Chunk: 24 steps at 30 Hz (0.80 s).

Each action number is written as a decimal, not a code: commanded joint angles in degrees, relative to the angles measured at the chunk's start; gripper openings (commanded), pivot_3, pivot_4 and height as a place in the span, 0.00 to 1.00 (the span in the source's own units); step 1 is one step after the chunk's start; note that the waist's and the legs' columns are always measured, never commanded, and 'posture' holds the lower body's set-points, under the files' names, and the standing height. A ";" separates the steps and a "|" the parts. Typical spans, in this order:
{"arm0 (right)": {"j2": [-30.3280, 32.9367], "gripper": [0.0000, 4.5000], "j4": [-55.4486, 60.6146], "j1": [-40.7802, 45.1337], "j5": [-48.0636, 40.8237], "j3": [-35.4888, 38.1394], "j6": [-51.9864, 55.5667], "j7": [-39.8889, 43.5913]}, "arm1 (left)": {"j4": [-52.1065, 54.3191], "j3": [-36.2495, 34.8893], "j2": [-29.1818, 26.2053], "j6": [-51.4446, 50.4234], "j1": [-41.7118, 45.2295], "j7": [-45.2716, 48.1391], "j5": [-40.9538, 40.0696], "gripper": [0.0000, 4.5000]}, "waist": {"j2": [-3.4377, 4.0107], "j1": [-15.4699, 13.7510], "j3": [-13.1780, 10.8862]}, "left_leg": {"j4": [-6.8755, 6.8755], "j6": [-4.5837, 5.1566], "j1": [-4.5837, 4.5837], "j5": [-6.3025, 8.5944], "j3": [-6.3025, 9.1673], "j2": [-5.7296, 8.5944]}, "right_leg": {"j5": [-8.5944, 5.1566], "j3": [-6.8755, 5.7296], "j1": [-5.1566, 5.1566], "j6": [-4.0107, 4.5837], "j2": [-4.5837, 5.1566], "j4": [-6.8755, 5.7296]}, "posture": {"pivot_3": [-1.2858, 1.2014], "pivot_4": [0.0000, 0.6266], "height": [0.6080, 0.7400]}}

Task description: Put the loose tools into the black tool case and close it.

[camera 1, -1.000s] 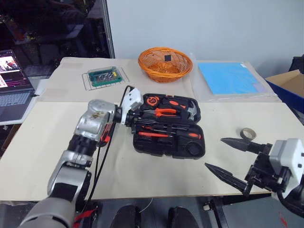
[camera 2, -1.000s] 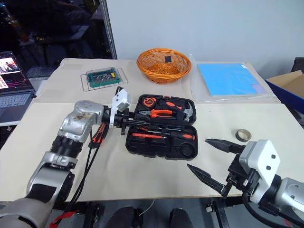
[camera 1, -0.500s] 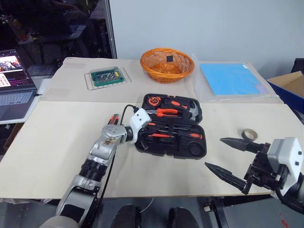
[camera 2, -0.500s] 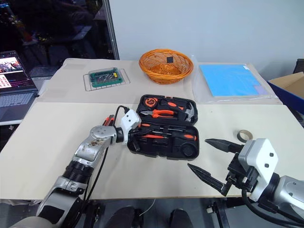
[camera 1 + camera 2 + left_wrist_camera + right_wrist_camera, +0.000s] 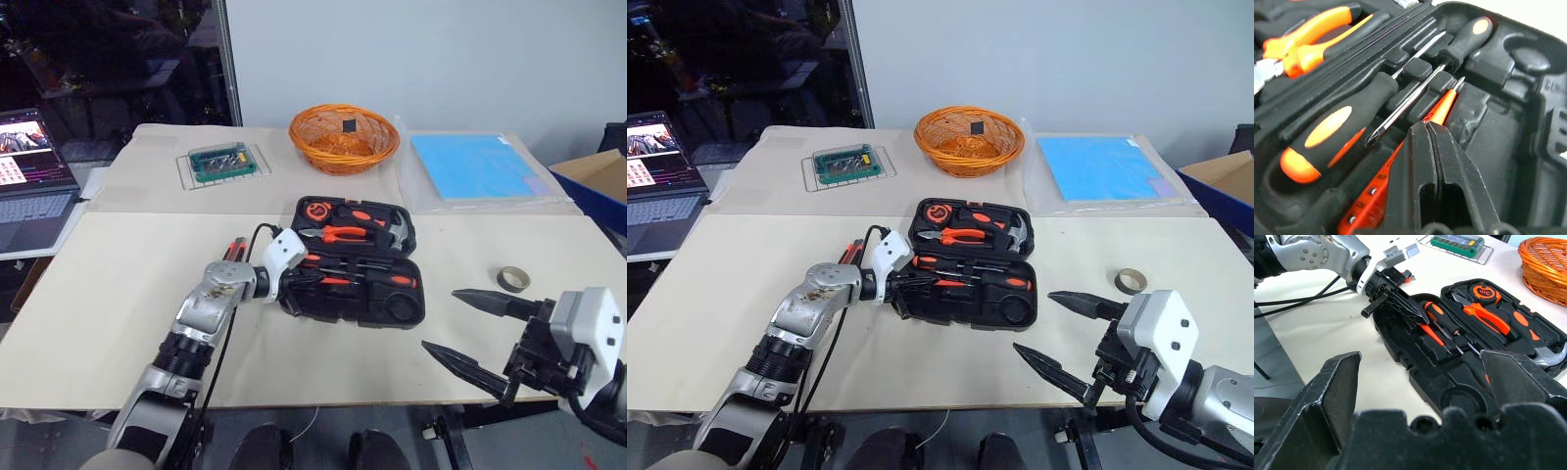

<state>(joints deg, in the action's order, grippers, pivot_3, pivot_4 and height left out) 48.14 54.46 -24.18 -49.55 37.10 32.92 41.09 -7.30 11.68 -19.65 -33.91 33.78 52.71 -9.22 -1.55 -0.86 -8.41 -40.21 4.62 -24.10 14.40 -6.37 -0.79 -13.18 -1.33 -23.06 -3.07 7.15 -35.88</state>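
Resting against the closed left tool, orange utility knife inside black tool case.

Left arm: brushed silver-grey metal segments, surface scuffed with brownish marks, black ribbed joint rings between sections. A black cable loops along it; a red-orange tool lies on the table near the wrist. White angular wrist housing. Left gripper: two black tapered fingers. Right gripper: black pointed fingers on a black bracket, white rounded housing with dark screws.
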 commanded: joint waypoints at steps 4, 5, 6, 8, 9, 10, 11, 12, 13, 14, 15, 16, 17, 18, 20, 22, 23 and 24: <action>0.24 1.00 0.50 0.58 0.89 0.37 -1.30 0.41 | -0.73 0.06 -0.84 -8.49 -0.93 -1.24 -1.69 0.01 | 0.11 0.31 0.33 | 0.03 0.00 0.03 0.00 -0.05 -0.01 | -0.01 0.07 0.02 0.01 -0.01 0.00 | 0.52 0.24 1.00; 0.19 1.00 0.54 0.62 0.99 0.28 -1.30 0.43 | -0.44 -0.11 -0.89 -8.63 -0.87 -1.42 -1.96 0.01 | 0.16 0.39 0.36 | 0.04 0.00 0.05 0.00 -0.06 -0.02 | -0.01 0.09 0.01 0.02 -0.02 0.00 | 0.52 0.24 1.00; 0.14 1.00 0.58 0.63 1.05 0.24 -1.29 0.45 | -0.26 -0.12 -1.03 -8.75 -0.80 -1.60 -2.13 0.01 | 0.19 0.44 0.38 | 0.06 0.00 0.06 0.00 -0.07 -0.03 | -0.01 0.12 0.01 0.03 -0.03 0.00 | 0.52 0.24 1.00; 0.13 1.00 0.42 0.79 1.23 0.08 -1.36 0.55 | -0.36 -1.21 -0.80 -7.63 -0.70 -2.59 -2.60 0.01 | 0.20 0.43 0.39 | 0.13 -0.01 0.11 0.00 -0.08 -0.03 | -0.04 0.19 0.00 0.07 -0.07 0.00 | 0.52 0.24 1.00; 0.15 1.00 0.31 0.95 1.36 -0.08 -1.42 0.57 | -0.91 -1.82 -0.55 -6.40 -0.52 -3.72 -2.33 0.01 | 0.20 0.41 0.38 | 0.16 -0.02 0.12 -0.01 -0.08 -0.03 | -0.05 0.20 -0.01 0.09 -0.07 -0.01 | 0.52 0.24 1.00; 0.16 1.00 0.24 1.16 1.41 -0.27 -1.45 0.57 | -1.21 -3.09 0.27 -5.25 -0.18 -4.70 -2.91 0.01 | 0.20 0.36 0.38 | 0.18 -0.02 0.12 -0.01 -0.08 -0.04 | -0.05 0.21 -0.02 0.10 -0.08 -0.01 | 0.52 0.24 1.00; 0.15 1.00 0.22 1.31 1.45 -0.39 -1.46 0.56 | -1.06 -3.98 0.86 -4.86 0.10 -4.83 -3.92 0.01 | 0.19 0.31 0.38 | 0.18 -0.02 0.12 -0.01 -0.08 -0.04 | -0.05 0.21 -0.02 0.10 -0.07 -0.01 | 0.52 0.24 1.00; 0.13 1.00 0.23 1.41 1.48 -0.47 -1.43 0.55 | -0.58 -4.81 1.41 -4.77 0.25 -4.41 -5.27 0.01 | 0.18 0.26 0.38 | 0.17 -0.02 0.11 -0.02 -0.09 -0.04 | -0.05 0.22 -0.03 0.10 -0.07 -0.01 | 0.52 0.24 1.00; 0.10 1.00 0.26 1.45 1.50 -0.50 -1.41 0.55 | 0.25 -5.64 1.84 -5.69 0.34 -3.68 -7.03 0.01 | 0.17 0.22 0.37 | 0.17 -0.02 0.11 -0.02 -0.10 -0.03 | -0.05 0.23 -0.03 0.10 -0.06 0.01 | 0.52 0.24 1.00; 0.05 1.00 0.26 1.50 1.52 -0.52 -1.40 0.58 | 1.40 -6.64 2.20 -7.83 0.49 -3.02 -9.25 0.01 | 0.17 0.19 0.36 | 0.17 -0.02 0.08 -0.01 -0.11 -0.03 | -0.05 0.23 -0.05 0.10 -0.04 0.01 | 0.52 0.24 1.00; 0.02 1.00 0.26 1.56 1.52 -0.55 -1.41 0.61 | 2.27 -7.74 2.62 -9.80 0.68 -2.74 -11.26 0.01 | 0.16 0.15 0.36 | 0.17 -0.02 0.02 -0.01 -0.11 -0.03 | -0.05 0.23 -0.09 0.10 -0.03 0.02 | 0.52 0.24 1.00; 0.00 1.00 0.26 1.62 1.52 -0.62 -1.42 0.61 | 2.99 -9.12 3.09 -12.20 1.03 -2.79 -13.53 0.01 | 0.16 0.13 0.36 | 0.17 -0.02 -0.03 -0.01 -0.11 -0.03 | -0.05 0.22 -0.12 0.09 -0.03 0.04 | 0.52 0.24 1.00; 0.00 1.00 0.20 1.73 1.55 -0.71 -1.42 0.61 | 3.22 -10.00 3.31 -13.58 1.47 -3.46 -14.53 0.01 | 0.16 0.12 0.36 | 0.17 -0.02 -0.06 -0.01 -0.10 -0.03 | -0.05 0.21 -0.14 0.09 -0.02 0.05 | 0.52 0.24 1.00; 0.02 1.00 0.14 1.84 1.56 -0.77 -1.41 0.61 | 3.23 -10.35 3.31 -14.18 1.84 -4.31 -14.71 0.01 | 0.16 0.12 0.36 | 0.17 0.00 -0.08 0.00 -0.10 -0.02 | -0.04 0.21 -0.14 0.07 -0.01 0.07 | 0.52 0.24 1.00; 0.07 1.00 0.08 2.07 1.53 -0.88 -1.34 0.55 | 2.97 -9.71 2.72 -13.71 2.40 -5.80 -13.44 0.01 | 0.14 0.05 0.35 | 0.18 0.02 -0.09 0.01 -0.10 -0.01 | -0.03 0.19 -0.14 0.04 -0.02 0.08 | 0.52 0.24 1.00; 0.07 1.00 0.07 2.22 1.44 -0.94 -1.32 0.50 | 2.32 -8.19 1.95 -11.47 2.79 -7.01 -11.23 0.01 | 0.13 -0.01 0.34 | 0.20 0.02 -0.11 0.02 -0.10 0.00 | -0.03 0.16 -0.14 0.04 -0.02 0.10 | 0.52 0.24 1.00; 0.09 1.00 0.06 2.26 1.45 -1.00 -1.31 0.49 | 2.02 -7.08 1.37 -10.50 2.88 -7.10 -10.14 0.01 | 0.13 -0.02 0.34 | 0.21 0.03 -0.12 0.02 -0.10 0.02 | -0.03 0.16 -0.14 0.03 -0.03 0.12 | 0.52 0.24 1.00; 0.10 1.00 0.05 2.28 1.45 -1.04 -1.31 0.50 | 1.89 -6.26 1.00 -9.78 2.84 -6.99 -9.49 0.01 | 0.13 -0.02 0.34 | 0.22 0.03 -0.12 0.02 -0.10 0.02 | -0.02 0.16 -0.13 0.03 -0.03 0.13 | 0.52 0.24 1.00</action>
<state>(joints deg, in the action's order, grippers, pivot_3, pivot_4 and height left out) 48.12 53.98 -22.64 -48.03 35.49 32.88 41.50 -6.42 4.07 -18.17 -45.93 35.62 45.74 -19.90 -1.42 -0.88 -8.07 -39.98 4.65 -24.22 14.43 -6.47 -0.76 -13.20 -1.17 -23.19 -3.05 7.12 -35.73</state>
